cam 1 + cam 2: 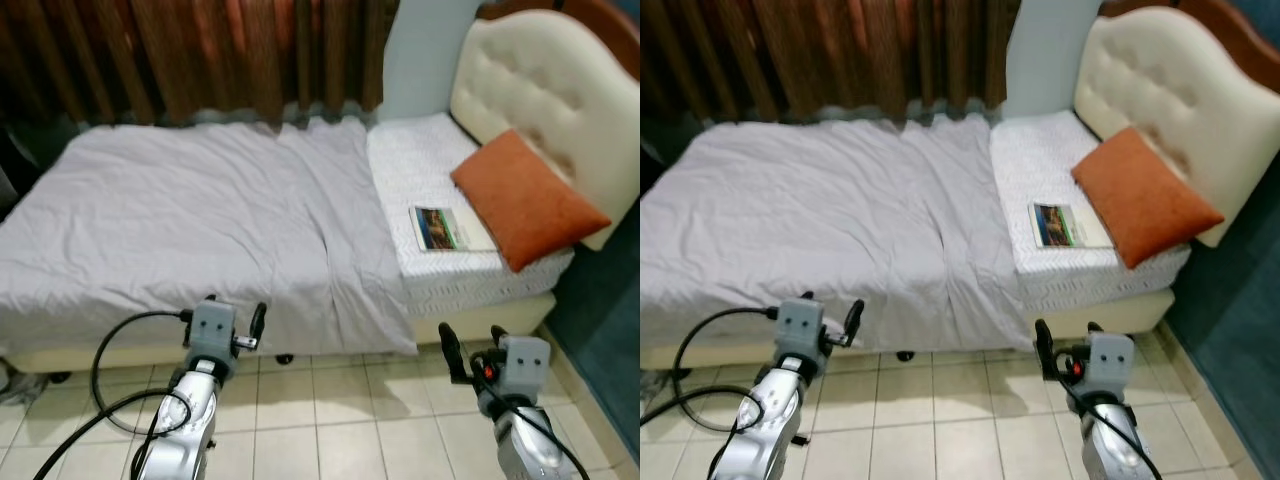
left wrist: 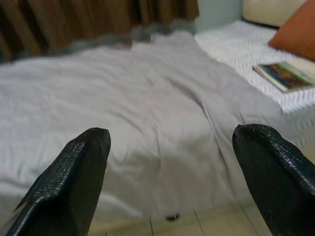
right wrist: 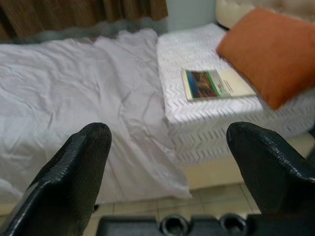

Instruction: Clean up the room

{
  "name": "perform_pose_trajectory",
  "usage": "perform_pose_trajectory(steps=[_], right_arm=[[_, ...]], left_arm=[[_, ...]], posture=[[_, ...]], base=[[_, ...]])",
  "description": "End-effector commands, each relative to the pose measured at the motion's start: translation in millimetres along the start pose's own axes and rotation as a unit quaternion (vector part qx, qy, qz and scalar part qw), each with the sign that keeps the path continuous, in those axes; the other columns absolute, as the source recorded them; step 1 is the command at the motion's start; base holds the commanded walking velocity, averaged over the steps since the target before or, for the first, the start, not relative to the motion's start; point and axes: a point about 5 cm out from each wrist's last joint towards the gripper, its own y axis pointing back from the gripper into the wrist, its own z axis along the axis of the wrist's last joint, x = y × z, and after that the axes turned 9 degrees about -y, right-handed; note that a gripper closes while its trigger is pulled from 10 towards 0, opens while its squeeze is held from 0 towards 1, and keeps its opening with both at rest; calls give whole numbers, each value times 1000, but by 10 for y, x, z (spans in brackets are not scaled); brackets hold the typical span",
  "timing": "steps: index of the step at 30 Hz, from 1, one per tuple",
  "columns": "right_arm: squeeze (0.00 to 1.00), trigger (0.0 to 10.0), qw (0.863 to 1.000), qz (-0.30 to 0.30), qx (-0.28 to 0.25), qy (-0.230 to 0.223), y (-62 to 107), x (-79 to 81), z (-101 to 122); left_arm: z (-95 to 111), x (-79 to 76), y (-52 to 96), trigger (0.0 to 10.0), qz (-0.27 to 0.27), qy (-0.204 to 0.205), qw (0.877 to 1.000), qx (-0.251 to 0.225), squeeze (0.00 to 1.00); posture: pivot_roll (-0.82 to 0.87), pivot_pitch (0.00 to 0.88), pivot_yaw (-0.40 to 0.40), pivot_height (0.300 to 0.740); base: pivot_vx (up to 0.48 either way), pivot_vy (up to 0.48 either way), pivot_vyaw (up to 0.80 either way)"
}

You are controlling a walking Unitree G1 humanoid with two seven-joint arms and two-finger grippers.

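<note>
Grey-sheeted bed ahead, book beside orange pillow; left hand and right hand spread apart, empty.

grey sheet, orange pillow, brown curtain.

- The left gripper is spread wide, its two black textured fingertips poking into the near corners of the shot with a big gap between them.
- Through that gap there's a grey sheet covering most of the bed, a bit wrinkled, with a long crease running down toward the edge.
- The sheet hangs over the bed's side, and below it you can see a strip of pale tiled floor.
- Brown curtains hang behind the bed.
- Off to one side, the bare white patterned mattress shows, with a book lying flat on it.
- An orange pillow sits just past the book, pretty blurry.
</note>
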Motion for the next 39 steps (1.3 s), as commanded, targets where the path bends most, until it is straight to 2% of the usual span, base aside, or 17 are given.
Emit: perform_pose_trajectory(steps=[1, 3, 9, 12, 15, 18, 23, 30, 34, 39], right_arm=[[0, 10000, 1000, 19, -8, -6, -8, 67, 42], [0, 10000, 1000, 27, 5, -9, -25, 99, -1], [0, 10000, 999, 43, 4, -5, -156, 168, 22], [0, 10000, 999, 44, 1, -5, -155, 170, 31], [0, 10000, 999, 44, -1, -5, -100, 155, 24], [0, 10000, 999, 41, 4, -5, -68, 138, -4], [0, 10000, 998, 59, 12, -5, -91, 158, -23], [0, 10000, 998, 60, 18, -12, -116, 161, -45], [0, 10000, 998, 61, 18, -17, -138, 170, -57], [0, 10000, 998, 60, 16, -19, -133, 165, -58]], left_arm=[[-3, 58, 43, 10000, 5, -5, 1000, 10, 0], [-27, 70, 84, 10000, 15, -4, 1000, 19, 0], [-26, 63, 40, 10000, 27, -5, 999, 24, 0], [-14, 59, 68, 10000, 27, -4, 999, 20, 0], [-28, 42, 177, 10000, 21, -4, 1000, 18, 0], [-54, 23, 221, 10000, 16, -3, 1000, 24, 0], [-55, 5, 141, 10000, 16, -15, 999, 37, 0], [-74, 2, 129, 10000, 22, -13, 998, 49, 0], [-48, 17, 110, 10000, 32, -21, 998, 55, 0], [-19, 38, 95, 10000, 36, -11, 998, 52, 0]], posture=[[78, 0, 1, 740], [88, 0, -5, 740], [107, 0, -11, 740], [105, 0, -8, 740], [102, 0, -5, 740], [100, 0, 1, 740], [98, 0, 1, 740], [103, 0, -1, 740], [109, 0, -1, 740], [111, 0, 0, 740]], base=[[0, 0, 0], [0, 0, 0], [0, 0, 0], [0, 0, 0], [0, 0, 0], [0, 0, 0], [0, 0, 688], [0, 0, 629], [0, 0, 0], [0, 0, 0]])
